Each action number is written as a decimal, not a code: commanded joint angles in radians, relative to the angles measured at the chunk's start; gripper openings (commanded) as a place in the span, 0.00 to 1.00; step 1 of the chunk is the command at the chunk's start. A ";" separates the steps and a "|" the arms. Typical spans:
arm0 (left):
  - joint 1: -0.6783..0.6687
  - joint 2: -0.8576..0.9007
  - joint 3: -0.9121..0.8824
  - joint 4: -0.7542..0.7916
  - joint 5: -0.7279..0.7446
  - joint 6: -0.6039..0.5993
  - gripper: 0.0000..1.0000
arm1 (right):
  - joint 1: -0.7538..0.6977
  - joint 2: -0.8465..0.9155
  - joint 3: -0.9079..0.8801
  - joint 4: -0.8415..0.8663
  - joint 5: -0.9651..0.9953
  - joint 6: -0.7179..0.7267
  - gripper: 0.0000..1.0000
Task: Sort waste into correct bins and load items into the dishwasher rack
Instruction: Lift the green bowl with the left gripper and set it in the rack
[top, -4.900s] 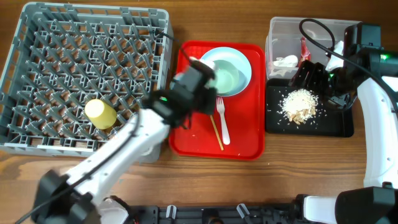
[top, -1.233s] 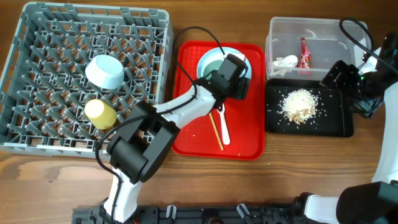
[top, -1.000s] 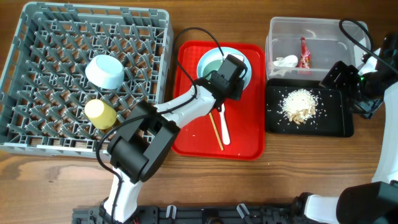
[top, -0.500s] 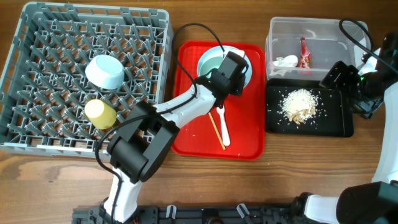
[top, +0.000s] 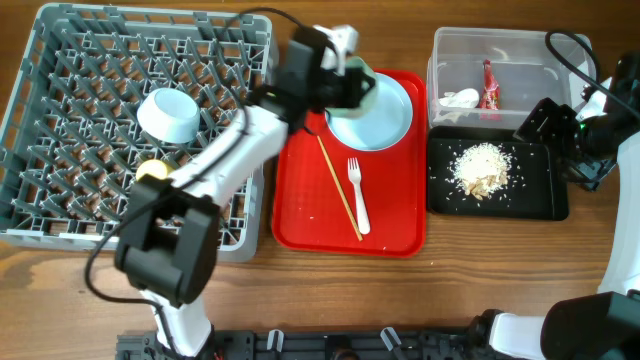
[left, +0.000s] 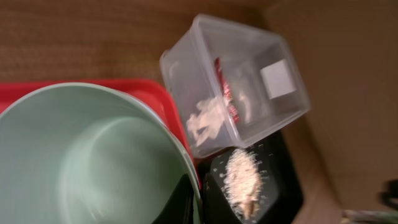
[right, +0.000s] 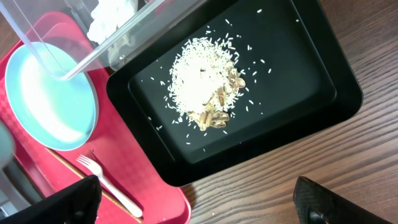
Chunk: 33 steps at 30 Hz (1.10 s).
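My left gripper (top: 346, 80) is shut on the rim of a pale green bowl (top: 363, 88) and holds it tilted above the red tray's far edge, beside the grey dishwasher rack (top: 60, 215). In the left wrist view the bowl (left: 87, 155) fills the left, with my fingers (left: 186, 202) pinching its rim. The white plate (top: 385, 115), white fork (top: 357, 195) and chopstick (top: 338, 185) lie on the red tray. A pale blue bowl (top: 168, 115) and the yellow cup (top: 150, 172) are in the rack. My right gripper (right: 199, 211) is open and empty by the black tray (top: 540, 200).
The clear tub (top: 520, 50) holds the red wrapper (top: 488, 82) and white tissue (top: 460, 98). Beige food scraps (top: 480, 168) lie in the black tray, also seen in the right wrist view (right: 205, 87). The red tray (top: 310, 225) sits between rack and bins.
My left gripper has lifted the green bowl off the plate and moved it up and left toward the rack. Most of the plate and all of the chopstick now show. The right arm has moved a little to the right.
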 joint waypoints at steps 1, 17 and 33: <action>0.159 -0.096 0.020 0.018 0.296 -0.047 0.04 | 0.000 -0.016 0.007 0.005 0.000 -0.021 1.00; 0.609 -0.050 0.019 0.018 0.518 -0.043 0.04 | 0.000 -0.016 0.007 0.014 0.000 -0.047 1.00; 0.655 0.073 0.019 0.082 0.689 -0.043 0.04 | 0.000 -0.016 0.007 0.024 0.000 -0.045 1.00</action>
